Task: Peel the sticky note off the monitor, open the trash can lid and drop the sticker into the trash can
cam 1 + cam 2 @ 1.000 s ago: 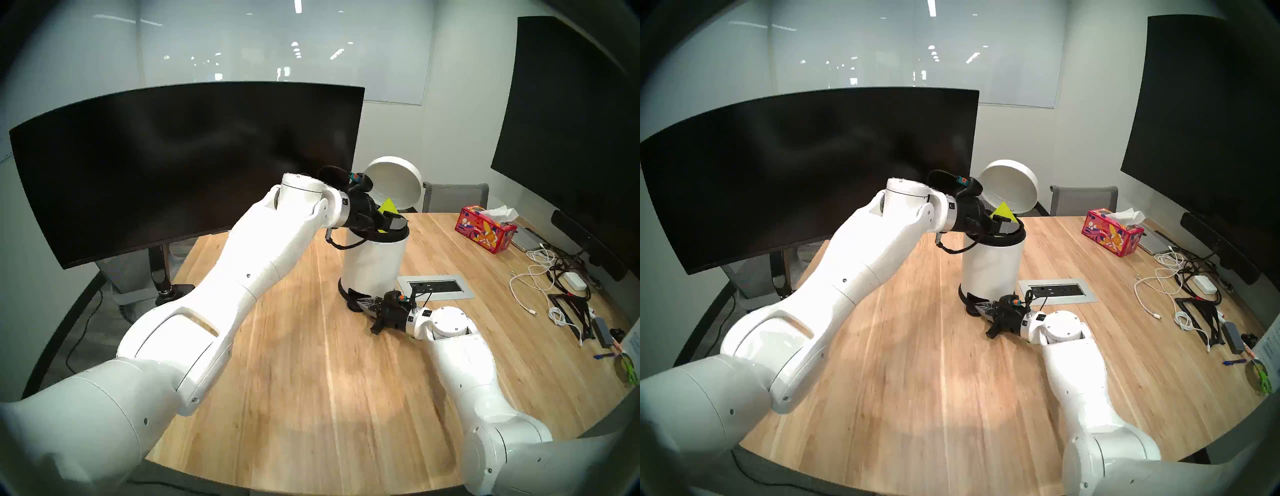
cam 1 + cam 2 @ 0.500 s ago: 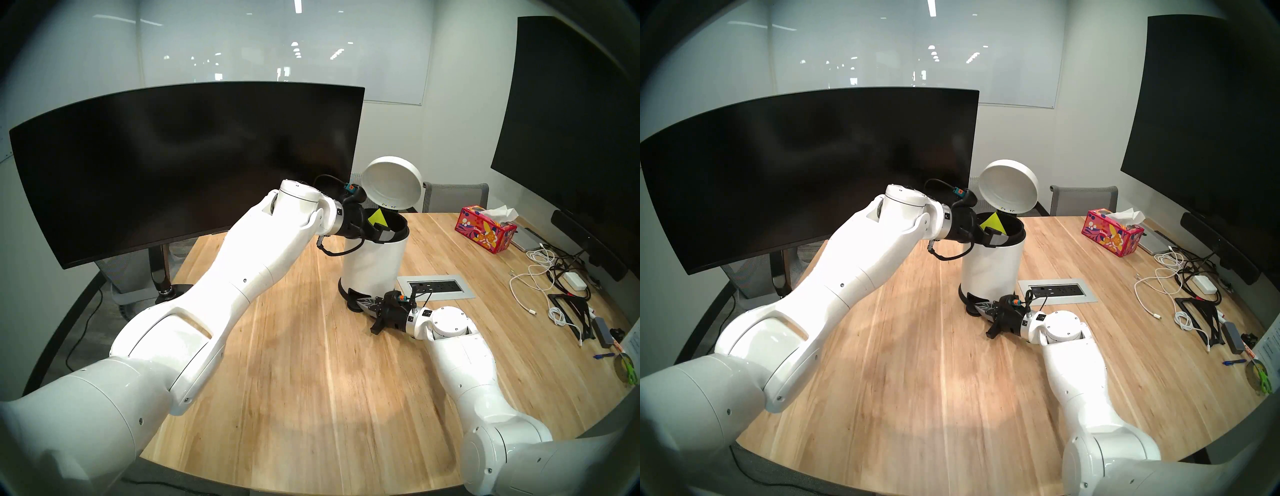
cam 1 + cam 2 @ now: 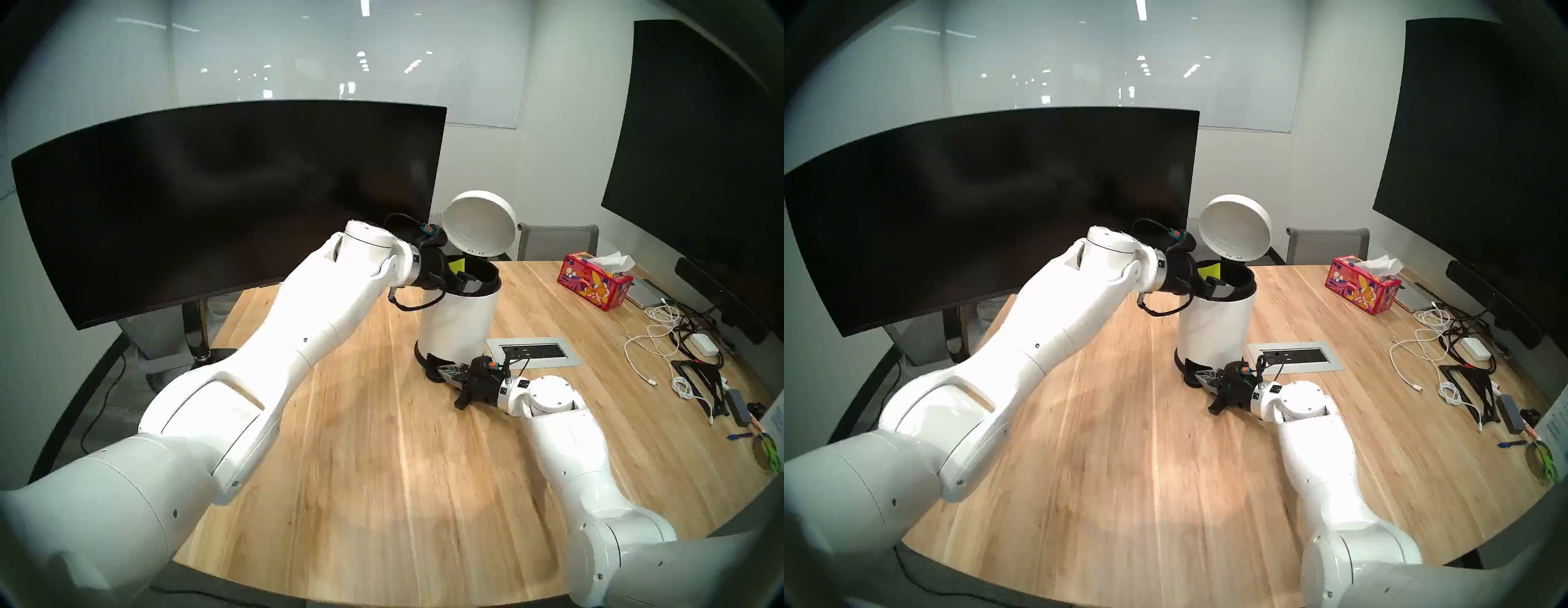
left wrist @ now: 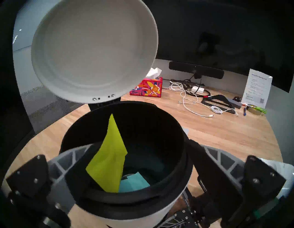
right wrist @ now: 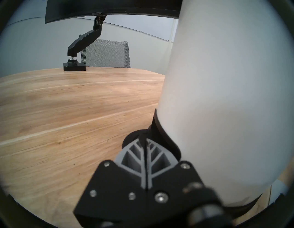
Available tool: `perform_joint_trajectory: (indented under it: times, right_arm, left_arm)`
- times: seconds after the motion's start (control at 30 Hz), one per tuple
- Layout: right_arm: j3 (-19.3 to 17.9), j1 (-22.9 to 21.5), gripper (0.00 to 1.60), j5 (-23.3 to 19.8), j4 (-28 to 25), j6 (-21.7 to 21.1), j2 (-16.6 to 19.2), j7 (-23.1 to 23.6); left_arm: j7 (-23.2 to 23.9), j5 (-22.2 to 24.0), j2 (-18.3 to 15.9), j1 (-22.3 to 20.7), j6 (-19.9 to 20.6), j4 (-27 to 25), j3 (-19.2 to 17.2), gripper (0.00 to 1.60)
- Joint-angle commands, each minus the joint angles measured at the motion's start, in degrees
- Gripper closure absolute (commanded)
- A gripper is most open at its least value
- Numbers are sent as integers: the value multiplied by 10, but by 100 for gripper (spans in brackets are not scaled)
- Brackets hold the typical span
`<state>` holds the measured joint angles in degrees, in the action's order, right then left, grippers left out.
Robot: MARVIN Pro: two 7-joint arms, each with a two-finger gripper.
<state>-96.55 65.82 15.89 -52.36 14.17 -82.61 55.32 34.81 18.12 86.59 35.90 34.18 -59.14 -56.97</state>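
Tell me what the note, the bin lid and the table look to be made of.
Note: thin paper, matte yellow-green; it bends and creases while hanging into the bin.
Lid: smooth white with moulded rings underneath and small screws at the hinge; plastic or painted metal, can't tell.
Table: light wood or wood veneer, visible grain and plank lines, slight sheen.

A red patterned tissue box [image 3: 595, 281] sits far right on the wooden table [image 3: 382, 488]. Nearer, white and black cables [image 3: 662, 339] tangle beside a power outlet panel [image 3: 533, 351]. A large flat screen [image 3: 700, 148] hangs right, with a grey mesh chair [image 3: 558, 242] beyond the table.
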Motion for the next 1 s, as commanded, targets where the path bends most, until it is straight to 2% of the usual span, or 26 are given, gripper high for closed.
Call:
perform_joint_trajectory:
  times: [0.0,0.5,0.97]
  right_arm:
    - [2,1,160,3,1,0,2,2]
    - [2,1,160,3,1,0,2,2]
    - [3,1,160,3,1,0,2,2]
  left_arm:
    - [-8,9,12,-18,-15,-16,-20,0]
    - [-18,15,8,-8,-11,-45,-30,0]
    - [-10,13,-1,11,1,-54,-16,0]
